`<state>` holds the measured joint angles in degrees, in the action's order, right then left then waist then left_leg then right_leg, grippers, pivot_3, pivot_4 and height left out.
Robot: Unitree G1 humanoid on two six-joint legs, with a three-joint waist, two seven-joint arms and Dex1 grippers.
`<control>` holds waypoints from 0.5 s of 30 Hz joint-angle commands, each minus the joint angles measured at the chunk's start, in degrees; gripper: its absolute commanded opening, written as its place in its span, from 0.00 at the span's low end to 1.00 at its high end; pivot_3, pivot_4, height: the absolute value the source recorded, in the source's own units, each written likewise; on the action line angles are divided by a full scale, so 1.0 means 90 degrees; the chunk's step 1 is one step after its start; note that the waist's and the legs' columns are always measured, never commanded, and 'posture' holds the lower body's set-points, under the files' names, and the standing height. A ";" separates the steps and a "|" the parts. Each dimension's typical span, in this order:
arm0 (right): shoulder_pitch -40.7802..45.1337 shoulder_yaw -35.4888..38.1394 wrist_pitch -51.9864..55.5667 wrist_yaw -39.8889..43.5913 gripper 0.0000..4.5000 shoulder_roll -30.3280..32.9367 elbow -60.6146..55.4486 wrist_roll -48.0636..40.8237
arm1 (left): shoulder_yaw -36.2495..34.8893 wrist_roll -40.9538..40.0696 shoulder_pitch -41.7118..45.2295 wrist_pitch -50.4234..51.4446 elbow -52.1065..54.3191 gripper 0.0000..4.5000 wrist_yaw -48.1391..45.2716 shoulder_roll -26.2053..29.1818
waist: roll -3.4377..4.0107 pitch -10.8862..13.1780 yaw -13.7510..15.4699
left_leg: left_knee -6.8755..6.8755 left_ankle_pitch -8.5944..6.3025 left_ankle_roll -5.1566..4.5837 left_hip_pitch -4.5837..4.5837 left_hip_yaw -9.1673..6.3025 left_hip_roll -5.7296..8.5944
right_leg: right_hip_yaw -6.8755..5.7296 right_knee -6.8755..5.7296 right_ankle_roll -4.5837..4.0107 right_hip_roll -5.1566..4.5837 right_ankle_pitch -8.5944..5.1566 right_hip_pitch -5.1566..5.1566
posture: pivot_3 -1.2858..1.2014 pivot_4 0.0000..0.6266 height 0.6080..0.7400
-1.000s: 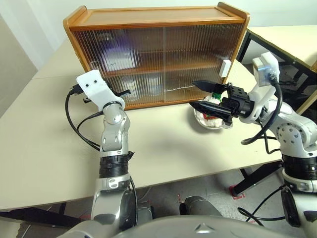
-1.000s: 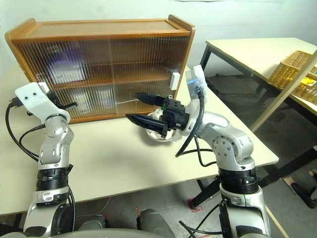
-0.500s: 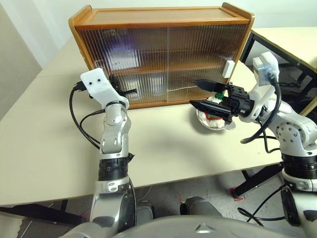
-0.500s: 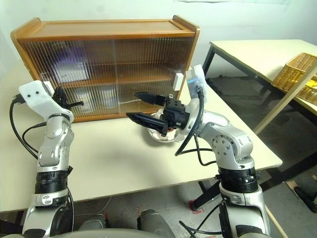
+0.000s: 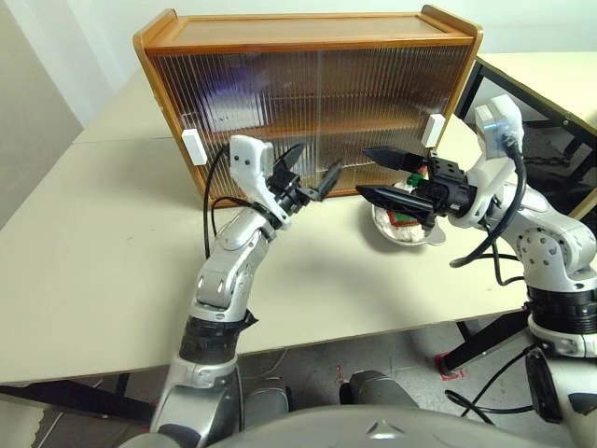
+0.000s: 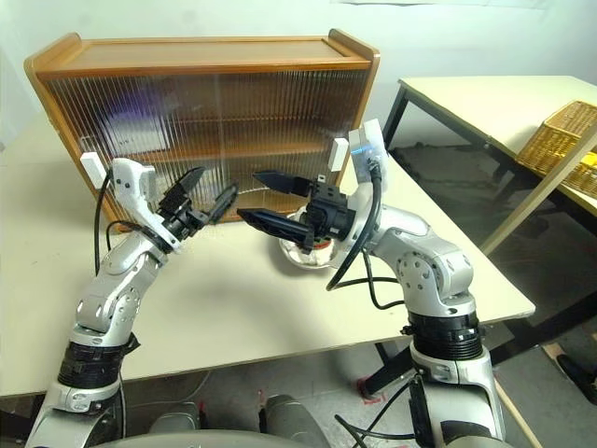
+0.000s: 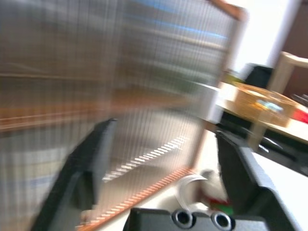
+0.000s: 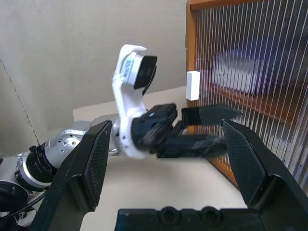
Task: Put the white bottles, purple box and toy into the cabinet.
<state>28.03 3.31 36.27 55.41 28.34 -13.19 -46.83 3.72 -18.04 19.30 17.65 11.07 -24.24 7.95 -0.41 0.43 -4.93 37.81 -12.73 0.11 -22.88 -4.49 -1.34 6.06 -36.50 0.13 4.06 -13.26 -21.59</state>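
Both sliding doors of the cabinet (image 5: 312, 103) look closed, with pale and purple shapes blurred behind them. The snowman toy (image 5: 404, 210) lies in its bowl (image 5: 403, 229) near the bench's right edge. The left tool (image 5: 306, 177) and right tool (image 5: 377, 175) hover spread and empty, so the toy is what remains.

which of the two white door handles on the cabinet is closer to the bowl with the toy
The white handle at the cabinet's right end, just above the metal bowl; the other handle sits at the far left end.
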 commanded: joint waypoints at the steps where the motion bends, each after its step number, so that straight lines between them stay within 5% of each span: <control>1: 0.0009 -0.0031 -0.0075 0.0024 1.00 -0.0002 -0.0025 0.0068 | 0.0179 0.0032 -0.0073 -0.0347 -0.0125 0.99 -0.0537 0.0218 | 0.0000 0.0000 -0.0002 | 0.0000 0.0000 0.0000 0.0000 0.0000 -0.0002 | 0.0001 0.0000 0.0000 0.0000 0.0000 -0.0001 | 0.46 0.00 1.00; 15: -0.0127 0.0022 -0.0380 -0.0039 1.00 -0.0006 0.0143 0.0268 | 0.0130 -0.0589 -0.0006 -0.0614 -0.0486 0.99 -0.2328 0.1005 | 0.0009 -0.0004 -0.0008 | -0.0009 -0.0008 0.0010 -0.0012 -0.0082 -0.0019 | 0.0085 0.0000 0.0000 -0.0002 0.0000 -0.0025 | 0.45 0.00 1.00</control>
<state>27.08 3.37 33.80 55.22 28.23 -12.70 -45.48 5.38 -22.18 19.02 12.21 7.62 -43.26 16.28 -0.33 0.39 -5.00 37.73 -12.80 0.20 -23.02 -5.24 -1.50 6.83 -36.50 0.13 4.04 -13.26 -21.84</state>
